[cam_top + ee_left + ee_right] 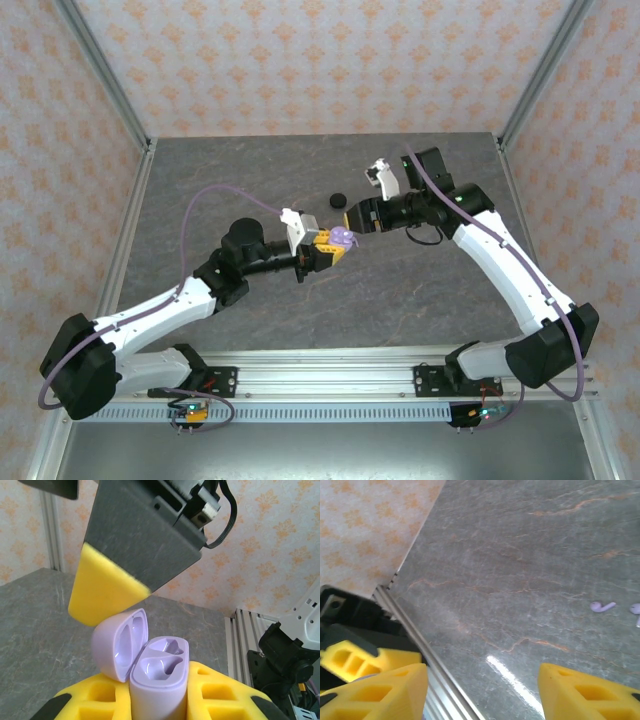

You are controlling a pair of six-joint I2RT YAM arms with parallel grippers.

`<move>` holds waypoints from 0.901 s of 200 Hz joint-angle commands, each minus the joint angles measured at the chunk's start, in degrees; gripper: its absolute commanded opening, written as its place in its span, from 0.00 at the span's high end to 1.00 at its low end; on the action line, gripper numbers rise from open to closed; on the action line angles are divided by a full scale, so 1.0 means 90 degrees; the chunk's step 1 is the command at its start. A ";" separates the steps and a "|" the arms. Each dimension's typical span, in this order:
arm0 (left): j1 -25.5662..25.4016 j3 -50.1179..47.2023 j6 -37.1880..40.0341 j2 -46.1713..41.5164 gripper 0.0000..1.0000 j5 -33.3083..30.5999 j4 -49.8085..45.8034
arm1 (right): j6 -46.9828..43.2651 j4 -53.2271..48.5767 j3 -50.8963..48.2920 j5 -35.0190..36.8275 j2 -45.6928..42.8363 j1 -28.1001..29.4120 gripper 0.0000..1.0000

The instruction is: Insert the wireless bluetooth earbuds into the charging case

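The pale lavender charging case (159,682) stands upright with its lid (116,645) swung open to the left, and both sockets are empty. My left gripper (159,702) is shut on the case body, yellow pads (227,695) on either side. From above, the case (342,237) sits at the left gripper (328,247), mid-table. My right gripper (362,215) hovers just right of it and stands open with nothing between its fingers (395,690). One right finger pad (107,592) hangs close above the lid. Two lavender earbuds (602,606) (636,610) lie on the table.
A small black round object (337,199) rests on the grey stone-patterned table (250,180) just behind the grippers. Metal frame posts (110,100) and patterned walls enclose the table on three sides. An aluminium rail (330,375) runs along the near edge.
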 commanded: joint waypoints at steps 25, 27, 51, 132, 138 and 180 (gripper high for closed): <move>-0.0056 0.0134 0.0192 -0.0116 0.86 -0.0247 0.0111 | 0.0670 0.0349 0.0116 0.1676 -0.0149 0.0008 0.38; -0.0056 0.0124 0.0177 -0.0122 0.86 -0.0253 0.0114 | 0.0687 0.0349 0.0119 0.1730 -0.0146 0.0009 0.38; -0.0056 0.0025 0.0104 -0.0208 0.86 -0.0404 0.0192 | 0.0826 0.0198 0.0181 0.2126 0.0044 -0.0033 0.38; -0.0055 -0.0317 -0.0137 -0.0753 0.86 -0.0885 0.0054 | 0.0800 0.0103 0.0223 0.1897 0.1311 -0.0338 0.49; -0.0056 -0.0322 -0.0155 -0.0761 0.86 -0.0900 0.0029 | 0.0759 0.0097 0.0244 0.1876 0.1449 -0.0336 0.50; -0.0061 -0.0322 -0.0247 -0.0853 0.87 -0.1026 -0.0162 | 0.0614 0.0092 0.0455 0.1823 0.2487 -0.0333 0.58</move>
